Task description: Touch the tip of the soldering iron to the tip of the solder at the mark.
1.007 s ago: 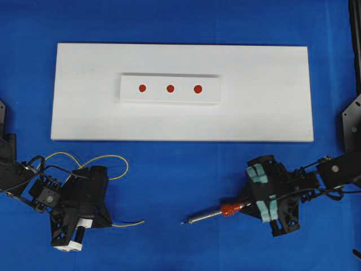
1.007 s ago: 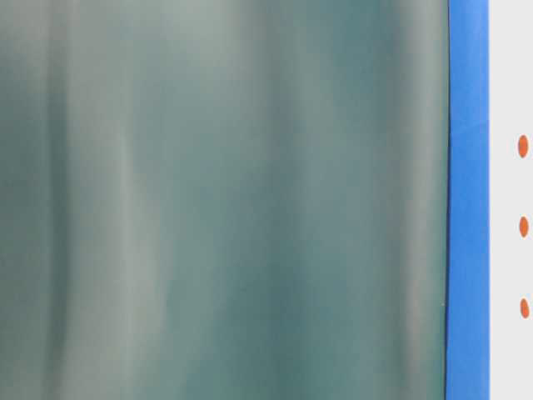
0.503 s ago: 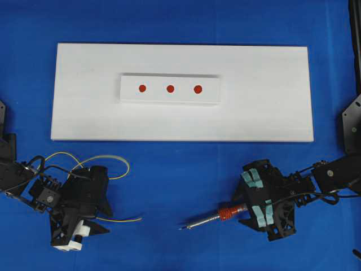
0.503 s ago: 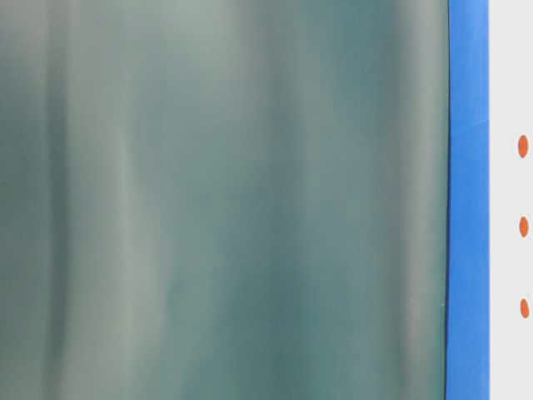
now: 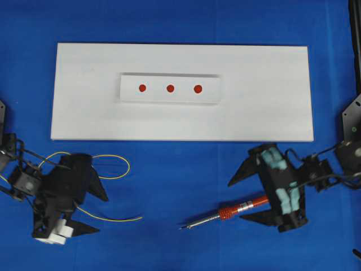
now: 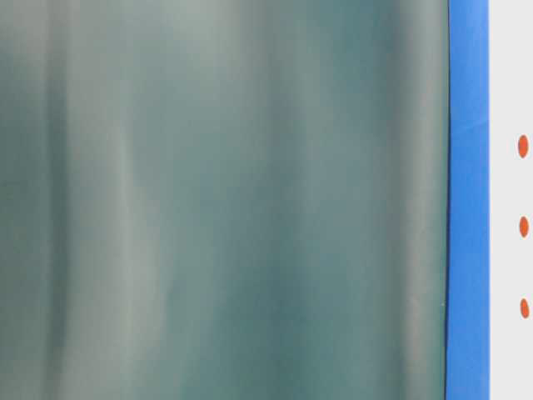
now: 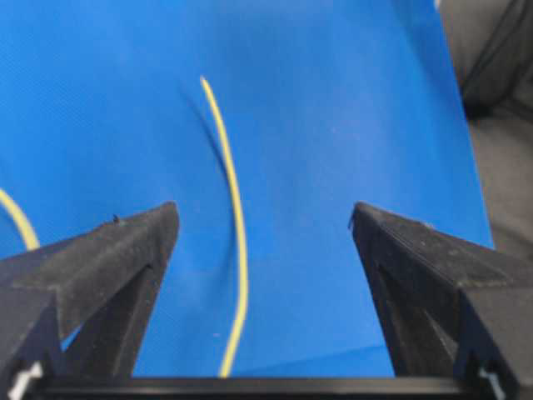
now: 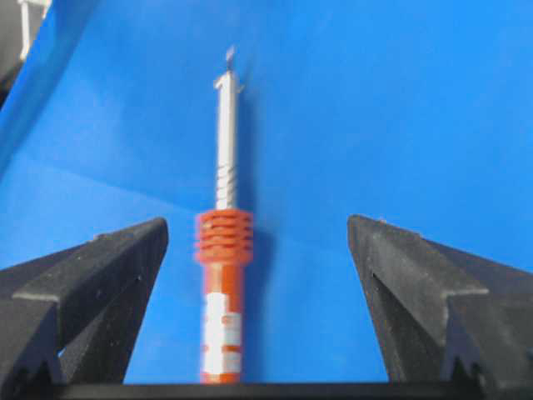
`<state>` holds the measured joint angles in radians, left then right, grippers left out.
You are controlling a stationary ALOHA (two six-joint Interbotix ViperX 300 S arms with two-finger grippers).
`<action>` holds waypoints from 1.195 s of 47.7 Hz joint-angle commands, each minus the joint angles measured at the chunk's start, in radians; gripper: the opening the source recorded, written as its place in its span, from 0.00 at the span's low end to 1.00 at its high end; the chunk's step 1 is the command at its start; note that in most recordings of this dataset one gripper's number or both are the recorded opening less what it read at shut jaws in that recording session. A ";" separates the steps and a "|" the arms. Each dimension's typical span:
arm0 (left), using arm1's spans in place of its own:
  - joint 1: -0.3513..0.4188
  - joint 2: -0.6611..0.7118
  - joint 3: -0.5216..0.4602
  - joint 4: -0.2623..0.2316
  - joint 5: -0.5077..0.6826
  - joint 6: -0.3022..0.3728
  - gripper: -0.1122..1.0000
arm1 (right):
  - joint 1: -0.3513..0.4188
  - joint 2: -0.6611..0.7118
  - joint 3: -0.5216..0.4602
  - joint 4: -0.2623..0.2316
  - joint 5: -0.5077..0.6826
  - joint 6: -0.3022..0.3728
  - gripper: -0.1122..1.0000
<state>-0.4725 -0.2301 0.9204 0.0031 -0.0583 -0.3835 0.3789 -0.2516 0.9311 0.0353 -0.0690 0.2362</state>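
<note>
The soldering iron (image 5: 228, 213) lies loose on the blue mat, red-orange handle to the right and tip pointing left. In the right wrist view the soldering iron (image 8: 223, 250) lies between the jaws, nearer the left one and touching neither. My right gripper (image 5: 242, 201) (image 8: 258, 229) is open well above the handle. The yellow solder (image 5: 113, 218) lies on the mat with its end pointing right. My left gripper (image 5: 102, 213) (image 7: 262, 221) stands open over the solder (image 7: 236, 217), which touches neither jaw. Three red marks (image 5: 170, 88) sit on a raised white block.
The white block rests on a large white board (image 5: 265, 101) at the back of the blue mat (image 5: 169, 186). A blurred grey-green surface (image 6: 225, 200) fills most of the table-level view; the red marks (image 6: 523, 227) show at its right edge.
Both grippers have gone from shut to open, letting go of the soldering iron and the solder. Both tools now lie on the mat. The grippers have drawn back a little.
</note>
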 commanded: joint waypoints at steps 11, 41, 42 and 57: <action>0.132 -0.221 0.049 0.000 0.031 0.161 0.81 | -0.169 -0.270 0.038 -0.077 0.040 -0.055 0.84; 0.373 -0.825 0.337 0.000 0.038 0.377 0.81 | -0.463 -0.761 0.325 -0.146 0.043 -0.057 0.83; 0.377 -0.841 0.348 0.000 0.040 0.377 0.80 | -0.466 -0.764 0.333 -0.144 0.040 -0.057 0.83; 0.434 -0.986 0.471 0.000 0.051 0.367 0.80 | -0.477 -0.729 0.411 -0.126 -0.054 -0.054 0.83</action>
<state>-0.0537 -1.2118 1.3913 0.0031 -0.0031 -0.0138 -0.0951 -1.0032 1.3453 -0.0966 -0.0936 0.1795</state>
